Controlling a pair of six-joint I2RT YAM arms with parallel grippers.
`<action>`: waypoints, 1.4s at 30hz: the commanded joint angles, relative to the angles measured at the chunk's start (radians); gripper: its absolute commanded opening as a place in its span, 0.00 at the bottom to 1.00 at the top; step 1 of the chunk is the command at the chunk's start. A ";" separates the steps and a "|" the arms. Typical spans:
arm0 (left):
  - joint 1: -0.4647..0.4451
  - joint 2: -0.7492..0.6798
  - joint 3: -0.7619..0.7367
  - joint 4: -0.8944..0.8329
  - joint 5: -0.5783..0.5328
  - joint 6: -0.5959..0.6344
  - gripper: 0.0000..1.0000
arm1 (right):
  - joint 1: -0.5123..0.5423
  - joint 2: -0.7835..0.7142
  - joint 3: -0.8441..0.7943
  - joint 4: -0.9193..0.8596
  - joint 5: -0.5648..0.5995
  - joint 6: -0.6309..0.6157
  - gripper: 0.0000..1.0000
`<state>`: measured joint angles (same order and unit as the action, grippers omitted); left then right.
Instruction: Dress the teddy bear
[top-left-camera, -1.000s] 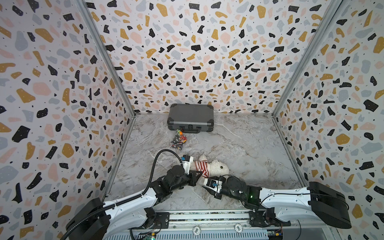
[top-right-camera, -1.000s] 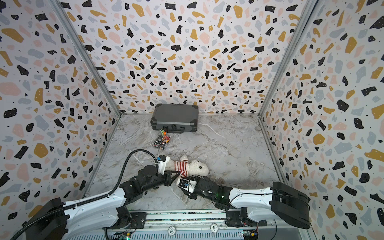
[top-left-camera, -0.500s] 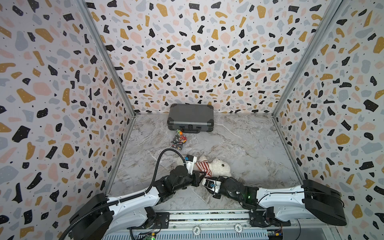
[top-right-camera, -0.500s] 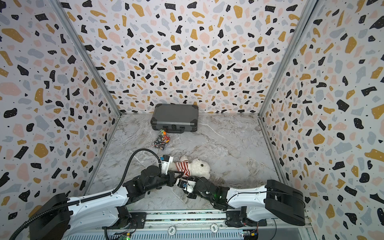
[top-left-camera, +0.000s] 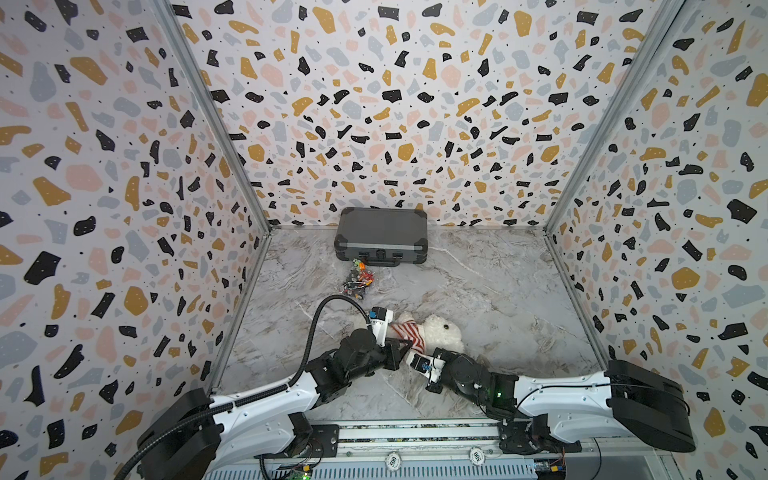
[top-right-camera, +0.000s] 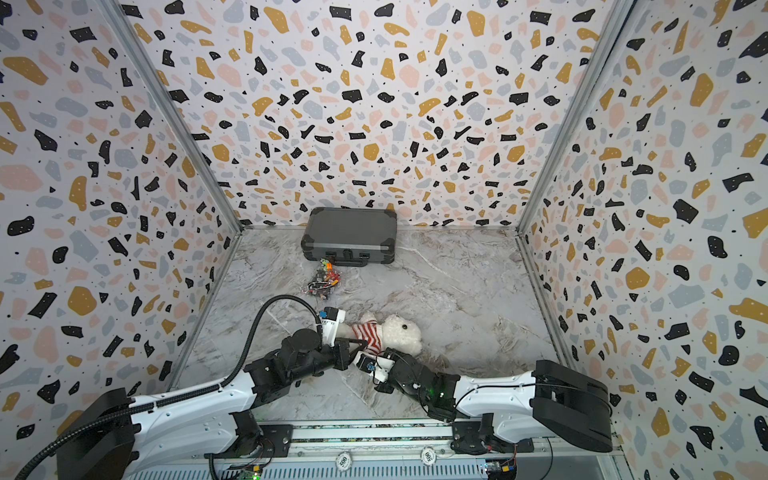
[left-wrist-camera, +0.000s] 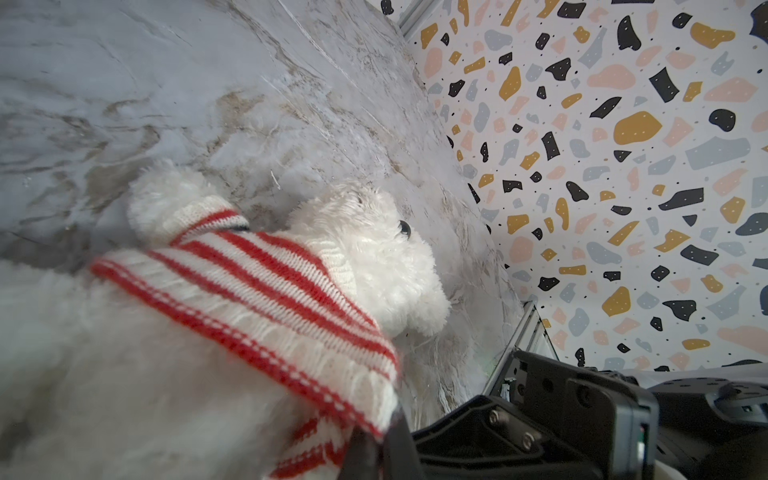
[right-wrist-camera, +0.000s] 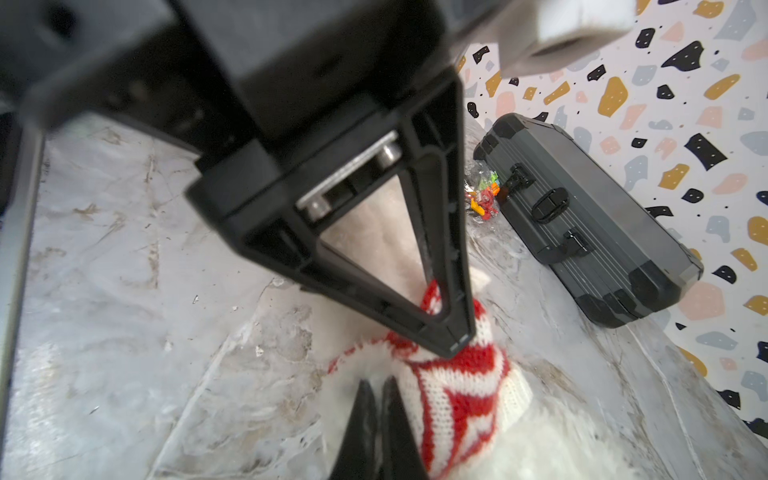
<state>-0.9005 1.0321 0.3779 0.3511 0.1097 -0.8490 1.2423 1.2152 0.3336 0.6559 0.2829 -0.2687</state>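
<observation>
The teddy bear (top-left-camera: 441, 332) (top-right-camera: 401, 330), fluffy and white, lies on the marble floor with its head to the right. A red-and-white striped sweater (top-left-camera: 406, 333) (left-wrist-camera: 249, 282) covers its chest. My left gripper (top-left-camera: 409, 343) (left-wrist-camera: 376, 430) is shut on the sweater's lower hem. My right gripper (right-wrist-camera: 378, 384) comes in from the front right, under the left one. It is shut on white fur of the bear (right-wrist-camera: 540, 440), right beside the sweater's edge (right-wrist-camera: 457, 395). In both top views the right gripper's tips are hidden.
A dark grey hard case (top-left-camera: 380, 237) (top-right-camera: 351, 237) (right-wrist-camera: 582, 208) lies against the back wall. A small pile of colourful bits (top-left-camera: 358, 280) (top-right-camera: 323, 280) sits just in front of it. Patterned walls enclose the floor on three sides.
The right gripper's jaws went from partly open to shut at the bear. The left gripper shifted a little to the right with the sweater, and the bear moved slightly with it.
</observation>
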 joint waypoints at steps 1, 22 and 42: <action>0.033 -0.046 0.023 -0.028 -0.043 0.020 0.00 | 0.004 -0.090 -0.040 0.021 0.012 0.008 0.00; 0.086 -0.100 0.002 -0.265 -0.180 0.124 0.00 | -0.040 -0.511 -0.204 0.115 -0.112 0.077 0.00; 0.020 -0.007 0.045 -0.115 -0.013 0.176 0.00 | -0.080 -0.306 -0.013 0.039 -0.188 0.186 0.03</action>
<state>-0.8631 1.0065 0.4263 0.1551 0.0818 -0.6685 1.1652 0.8848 0.2436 0.6621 0.1368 -0.1062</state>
